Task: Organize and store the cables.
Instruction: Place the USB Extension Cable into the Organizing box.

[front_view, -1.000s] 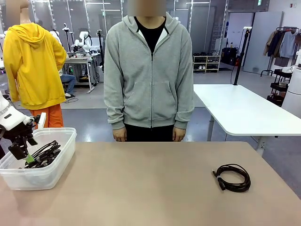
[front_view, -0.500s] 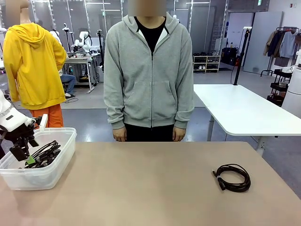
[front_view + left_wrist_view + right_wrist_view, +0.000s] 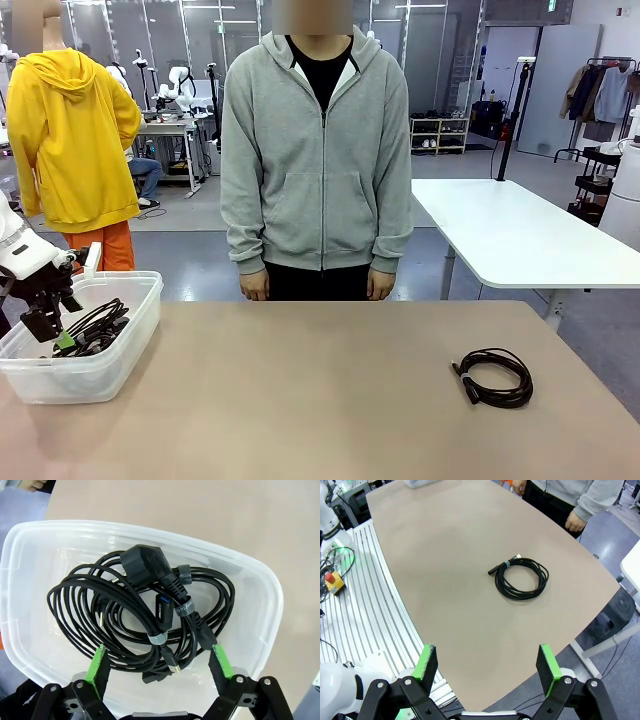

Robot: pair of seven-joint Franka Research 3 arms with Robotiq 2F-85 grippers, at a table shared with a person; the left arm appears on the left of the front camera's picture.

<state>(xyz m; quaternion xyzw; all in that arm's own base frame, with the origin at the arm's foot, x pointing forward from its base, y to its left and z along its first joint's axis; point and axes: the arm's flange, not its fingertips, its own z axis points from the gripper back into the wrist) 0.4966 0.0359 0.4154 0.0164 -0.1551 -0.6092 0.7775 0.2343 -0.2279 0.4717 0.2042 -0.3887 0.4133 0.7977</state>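
Note:
A clear plastic tub (image 3: pixel 110 365) stands at the table's left end with several coiled black cables (image 3: pixel 95 330) inside. My left gripper (image 3: pixel 55 335) hovers over the tub, open and holding nothing. The left wrist view looks down on those cables (image 3: pixel 145 615), a plug on top, lying below my green-padded fingers (image 3: pixel 96 665) inside the tub (image 3: pixel 260 605). One more coiled black cable (image 3: pixel 494 377) lies alone on the table's right part. The right wrist view shows that cable (image 3: pixel 521 578) far below my open right gripper (image 3: pixel 485 665).
A person in a grey hoodie (image 3: pixel 316 150) stands at the far side of the table, hands at their sides. A white table (image 3: pixel 510 235) stands behind on the right. The tan tabletop (image 3: pixel 320 400) lies bare between tub and lone cable.

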